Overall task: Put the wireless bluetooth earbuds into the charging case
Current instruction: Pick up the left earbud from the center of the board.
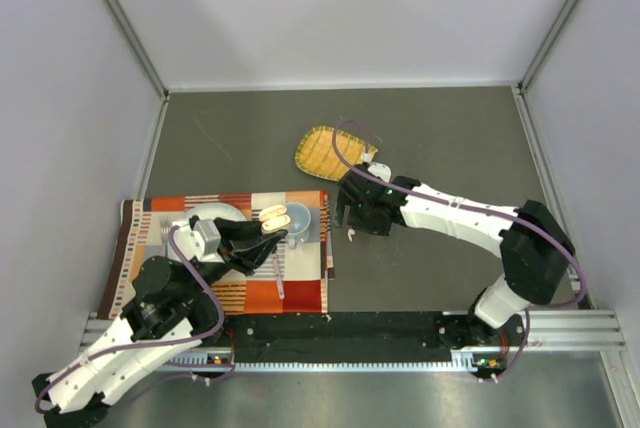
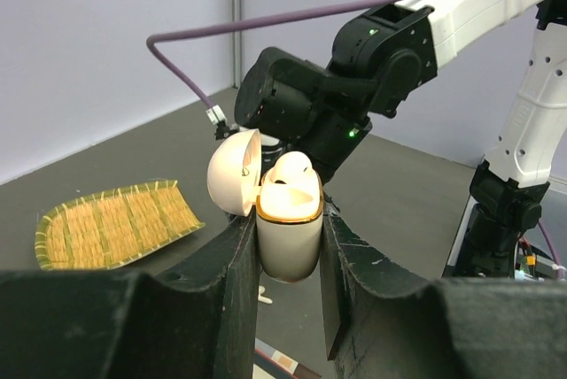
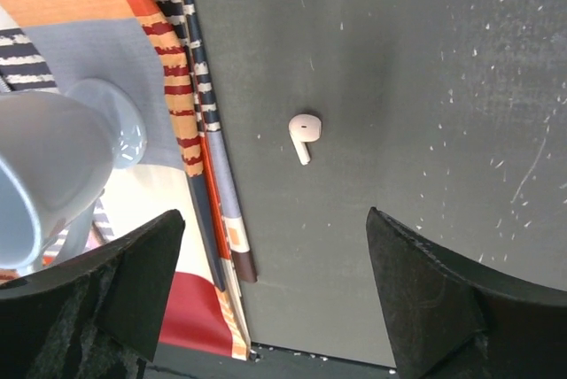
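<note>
Left gripper (image 2: 288, 246) sits nearest, over the striped cloth (image 1: 290, 293), its black fingers (image 2: 235, 282) clenched on the lower body of the charging case (image 2: 289, 235). Case is upright, white with a gold rim, lid (image 2: 234, 172) hinged open to the left. One earbud (image 2: 291, 169) sits in the case, its rounded head showing above the rim. A light blue cup (image 3: 53, 162) stands on the cloth just beside the case in the top view.

Right gripper (image 3: 275, 282) hovers over the bare dark table (image 3: 425, 87) just off the cloth's right edge, jaws released and wide, nothing between them. A second earbud (image 3: 304, 134) lies flat on the table below it, stem pointing toward the camera, apart from both fingers and near the cloth's edge.

Farther back, a woven bamboo tray (image 1: 328, 152) lies on the table beyond the right wrist.
</note>
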